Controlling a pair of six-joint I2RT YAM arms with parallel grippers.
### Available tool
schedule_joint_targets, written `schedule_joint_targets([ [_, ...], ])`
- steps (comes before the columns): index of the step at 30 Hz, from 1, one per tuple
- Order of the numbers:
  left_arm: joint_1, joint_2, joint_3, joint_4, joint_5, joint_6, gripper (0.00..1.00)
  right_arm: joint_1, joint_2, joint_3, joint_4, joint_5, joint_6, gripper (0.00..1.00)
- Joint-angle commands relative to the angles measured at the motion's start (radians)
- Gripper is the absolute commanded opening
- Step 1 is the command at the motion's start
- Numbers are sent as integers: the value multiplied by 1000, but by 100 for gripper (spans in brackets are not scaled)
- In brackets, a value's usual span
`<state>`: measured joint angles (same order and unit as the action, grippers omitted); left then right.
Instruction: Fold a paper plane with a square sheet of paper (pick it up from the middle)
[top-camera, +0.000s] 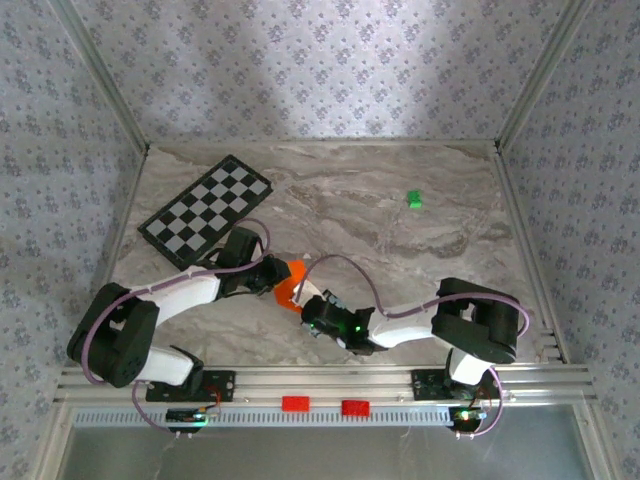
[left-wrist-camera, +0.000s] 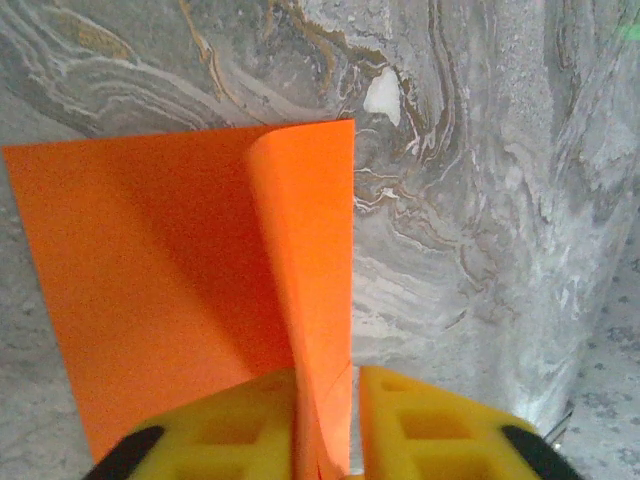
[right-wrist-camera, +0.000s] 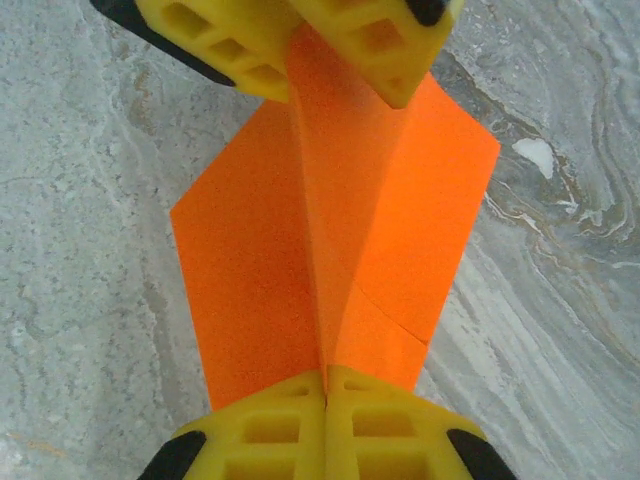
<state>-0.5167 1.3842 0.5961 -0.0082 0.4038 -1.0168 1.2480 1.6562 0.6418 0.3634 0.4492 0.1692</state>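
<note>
The square sheet of paper (top-camera: 290, 283) is bright orange and is pinched up along a centre ridge, its two flaps (right-wrist-camera: 250, 260) spreading out over the marble table (top-camera: 400, 250). My right gripper (right-wrist-camera: 326, 400) is shut on the near end of that ridge, fingers pressed together. At the far end, my left gripper (left-wrist-camera: 327, 420) stands a little open. The ridge (left-wrist-camera: 310, 300) rises between its yellow fingers (left-wrist-camera: 430, 430), with a thin gap on the right side. From above, both grippers meet over the paper near the table's front centre. No finished paper plane is in view.
A black-and-white checkered board (top-camera: 207, 210) lies at the back left. A tiny green block (top-camera: 413, 200) sits at the back right. Two red blocks (top-camera: 296, 404) rest on the front rail. Patterned walls close in the table on three sides.
</note>
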Motion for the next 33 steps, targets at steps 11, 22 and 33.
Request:
schedule_joint_targets([
  [11,38,-160,16,-165,-121,15,72,-146,1,-98,202,-361,268,0],
  [22,41,-157,-3,-119,-77,14,73,-223,-1,-127,273,-522,408,0],
  [33,37,-110,6,-75,-24,19,73,-244,17,-120,284,-558,447,0],
])
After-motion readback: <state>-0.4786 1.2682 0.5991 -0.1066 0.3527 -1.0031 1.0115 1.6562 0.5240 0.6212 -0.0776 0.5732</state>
